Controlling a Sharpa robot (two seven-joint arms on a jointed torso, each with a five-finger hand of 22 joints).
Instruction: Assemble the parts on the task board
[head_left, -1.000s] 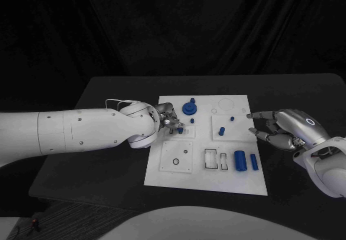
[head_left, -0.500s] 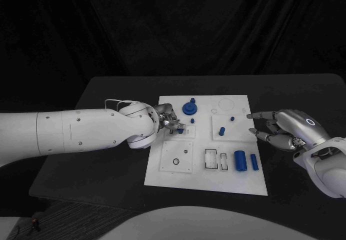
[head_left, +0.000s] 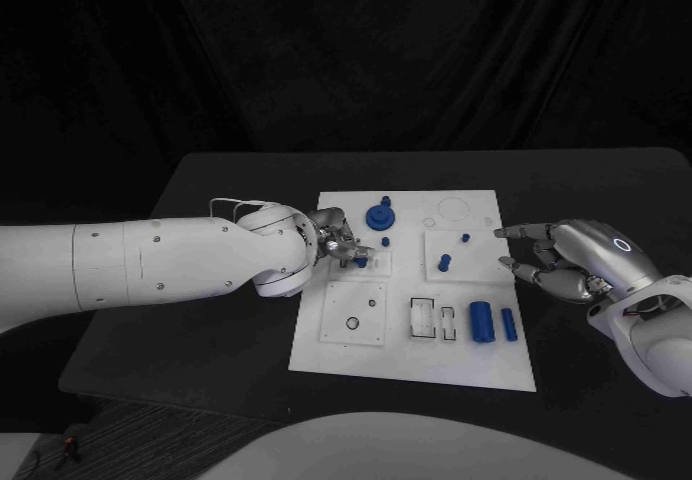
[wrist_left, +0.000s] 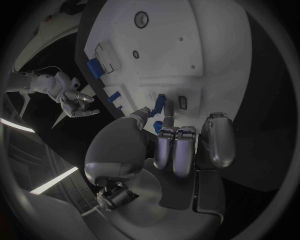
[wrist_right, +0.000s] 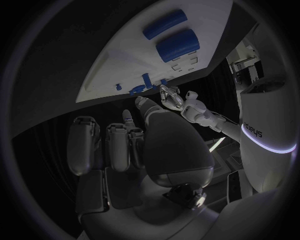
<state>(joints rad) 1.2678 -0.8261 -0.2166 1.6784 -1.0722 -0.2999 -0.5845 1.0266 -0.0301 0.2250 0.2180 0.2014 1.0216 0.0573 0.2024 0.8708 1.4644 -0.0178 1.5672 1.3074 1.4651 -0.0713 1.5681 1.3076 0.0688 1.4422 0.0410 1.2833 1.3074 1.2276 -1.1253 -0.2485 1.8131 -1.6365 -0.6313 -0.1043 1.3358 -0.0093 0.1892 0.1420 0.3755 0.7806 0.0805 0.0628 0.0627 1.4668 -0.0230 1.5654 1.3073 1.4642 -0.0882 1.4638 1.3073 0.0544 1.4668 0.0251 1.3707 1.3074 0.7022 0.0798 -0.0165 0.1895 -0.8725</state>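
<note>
White board on black desk. Left robot hand pinching a small blue peg over board. Right robot hand beside board, fingers curled, holding nothing.

Dim, dark surroundings; bright white board; fisheye-bent wrist views.
</note>
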